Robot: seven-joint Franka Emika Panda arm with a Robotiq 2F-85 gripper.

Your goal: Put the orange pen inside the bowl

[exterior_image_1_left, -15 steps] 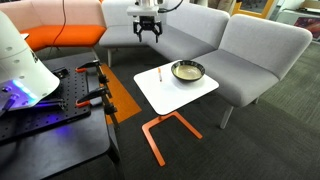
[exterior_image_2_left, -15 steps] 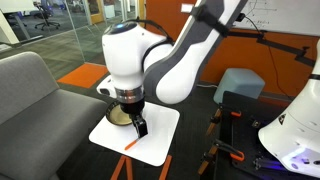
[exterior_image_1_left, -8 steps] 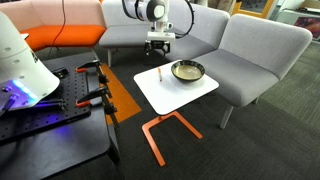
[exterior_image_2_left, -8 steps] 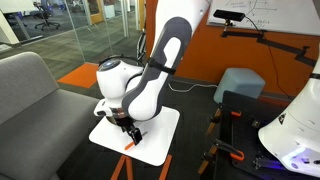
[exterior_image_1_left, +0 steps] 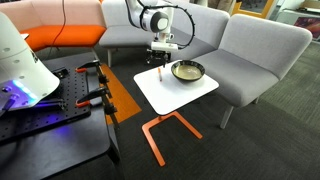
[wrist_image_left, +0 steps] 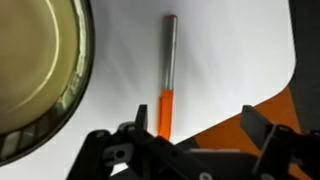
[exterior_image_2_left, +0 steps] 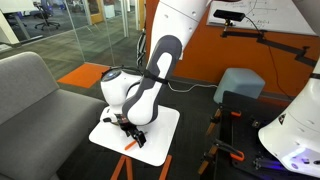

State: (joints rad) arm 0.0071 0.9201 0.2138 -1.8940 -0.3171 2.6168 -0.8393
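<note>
Progress on the task is looking small: in an exterior view the orange pen [exterior_image_1_left: 160, 73] is lying on the white table [exterior_image_1_left: 178, 97], just left of the bowl [exterior_image_1_left: 187, 79], and nothing is lying inside the bowl, so the grasp, the lift and the drop are all remaining, as I judge. The gripper [exterior_image_1_left: 161, 62] is hanging close above the pen, over the far left part of the tabletop, but from here I cannot tell how wide it is standing. In an exterior view the arm [exterior_image_2_left: 150, 80] is bending low over the table [exterior_image_2_left: 160, 130] and is hiding most of the bowl; the gripper [exterior_image_2_left: 131, 137] is pointing down, and the pen [exterior_image_2_left: 130, 146] is showing as a short orange stroke directly under it, toward the near edge. In the wrist view the pen [wrist_image_left: 167, 80] is lying straight on the white surface, apart from the bowl [wrist_image_left: 84, 70] on the left. The fingers [wrist_image_left: 262, 130] are standing wide apart, one on each side of the pen, and are gripping nothing; whether they are touching the table I cannot tell.
</note>
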